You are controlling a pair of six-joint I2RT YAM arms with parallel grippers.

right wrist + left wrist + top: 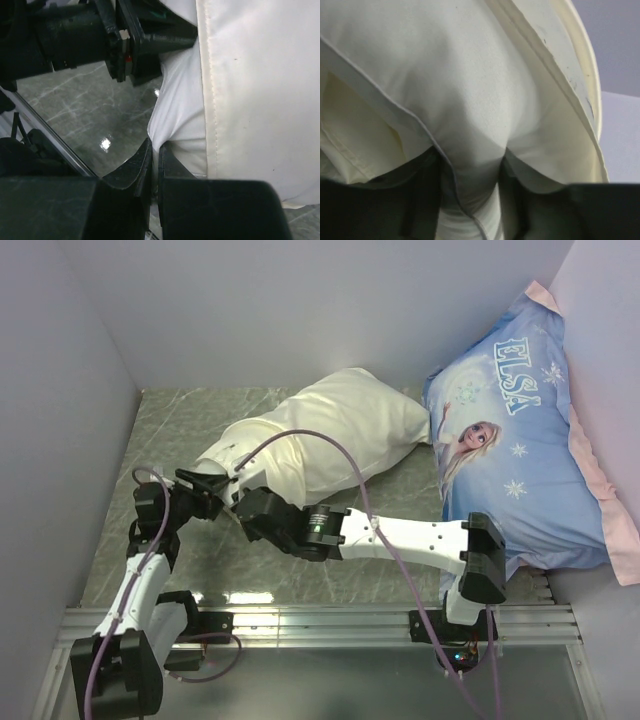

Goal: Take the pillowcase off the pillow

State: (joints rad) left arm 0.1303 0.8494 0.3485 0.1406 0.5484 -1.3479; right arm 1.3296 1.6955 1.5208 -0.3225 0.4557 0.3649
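Observation:
The cream pillowcase [340, 430] covers most of the pillow, which lies diagonally on the grey table. The white pillow end [226, 456] pokes out at the lower left. My left gripper [222, 483] is closing on that white pillow end [470, 100]. The jaws [470, 200] are around a bulge of it, with the cream pillowcase hem [570, 75] folded back on the right. My right gripper [243, 502] sits just beside the left one. Its jaws [156, 150] are shut on a fold of white pillow fabric [175, 115], right next to the stitched cream hem [250, 100].
A large blue Elsa-printed pillow [510, 440] with a pink edge leans against the right wall. Grey walls close in the left and back. A metal rail [320, 620] runs along the near edge. The left gripper body [125, 50] crosses the top of the right wrist view.

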